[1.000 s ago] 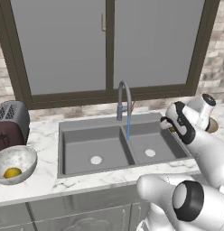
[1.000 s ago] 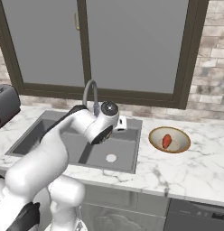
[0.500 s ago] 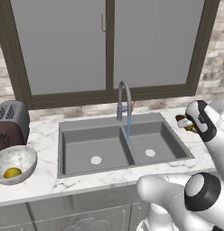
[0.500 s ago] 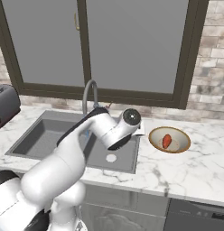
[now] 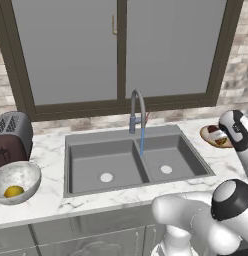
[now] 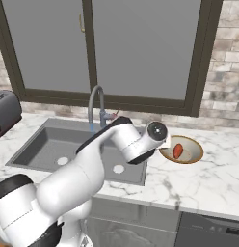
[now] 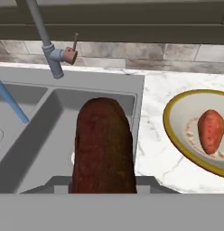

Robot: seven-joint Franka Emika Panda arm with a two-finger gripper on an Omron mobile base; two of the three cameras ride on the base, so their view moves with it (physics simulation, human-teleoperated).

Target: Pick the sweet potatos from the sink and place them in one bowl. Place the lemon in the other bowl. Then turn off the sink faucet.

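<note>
Left to right along the counter. Grey-white marbled bowl [image 5: 17,181] sits at the far left beside a toaster [image 5: 12,137]; the lemon [image 5: 14,191] already lies in it. That step looks done.

Centre: the sink [image 5: 86,145], 2 basins, both bare of produce in the left base view. The faucet [image 5: 138,111] is running, with a blue stream [image 5: 142,142] falling onto the divider between the basins, so shut-off remains.

Right: the tan bowl [image 6: 194,146] on the marble, holding 1 orange-red sweet potato [image 6: 178,151].

Step in hand, by my reading: carrying the 2nd tuber to that bowl. In the hand view the dark maroon sweet potato [image 7: 104,146] rises from the gripper [image 7: 104,191]; fingers closed tight on its lower end, pads themselves hidden behind it. It hangs over the right basin's rim, the bowl off to its right and not yet beneath it.

Next move calls for a short shift right until the tuber is over the bowl's hollow, beside the orange one, then release low; the bowl is shallow and a rolling tuber could escape. After that, the faucet lever [image 7: 73,50].

Views differ: the hand view gives the held tuber and lever. The right base view has the wrist masking the tuber but shows the bowl's contents. The left base view alone confirms the lemon and empty basins.
</note>
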